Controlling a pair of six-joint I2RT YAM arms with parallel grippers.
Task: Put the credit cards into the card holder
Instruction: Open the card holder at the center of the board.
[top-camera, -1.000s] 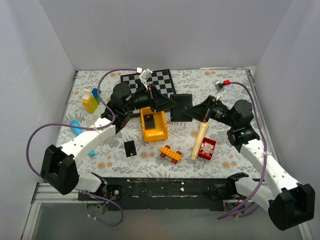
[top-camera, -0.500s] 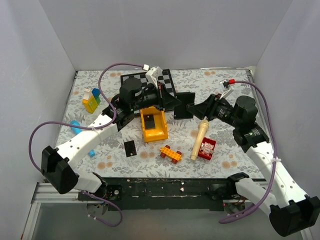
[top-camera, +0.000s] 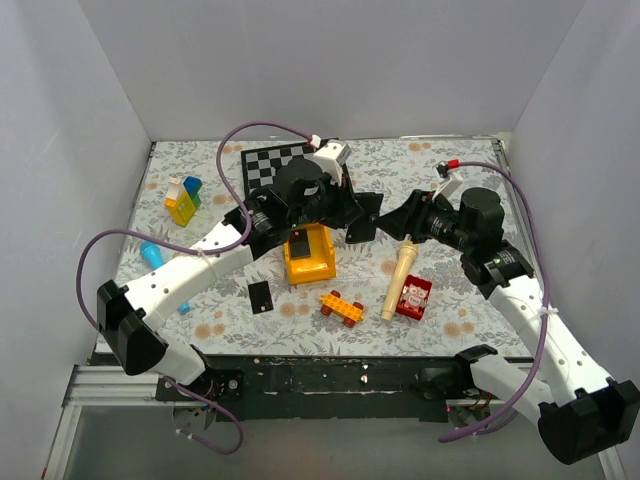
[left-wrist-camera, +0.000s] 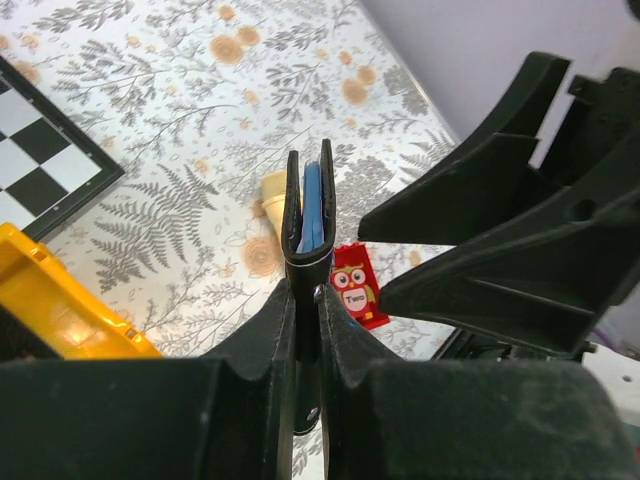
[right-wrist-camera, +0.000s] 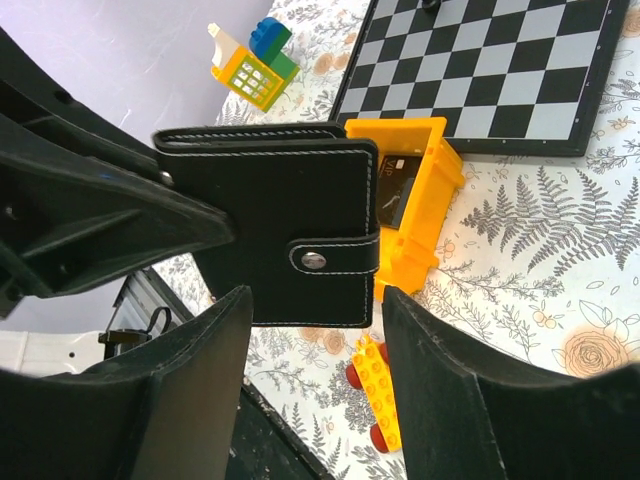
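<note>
since 1 second ago the left arm has turned and lowered a little, keeping the wallet (right-wrist-camera: 290, 220) next to the chessboard (top-camera: 275, 160) and close to the right arm, and the right gripper (right-wrist-camera: 315, 291) has let go of it: its 2 fingers now stand spread on either side of the wallet without touching.

the left gripper (left-wrist-camera: 306, 285) is clenched on 1 edge of the wallet and holds it up in the air, to the right of the yellow bin (top-camera: 310, 262). the snap tab looks fastened, though from the left wrist the folded edges gape a little and show blue inside.

you look to be at the handover step, with no card loaded yet. 1 black card (top-camera: 260, 296) lies flat on the table in front of the bin, and another card (right-wrist-camera: 395, 192) sits inside the bin. next, i'd say the free right gripper has to undo the tab and open the wallet, or fetch a card; the flat 1 on the table will be hard to pinch.

readable writing: the small red block (left-wrist-camera: 352, 295) shows an owl and the word "two". the print on the card in the bin is too small to read.
</note>
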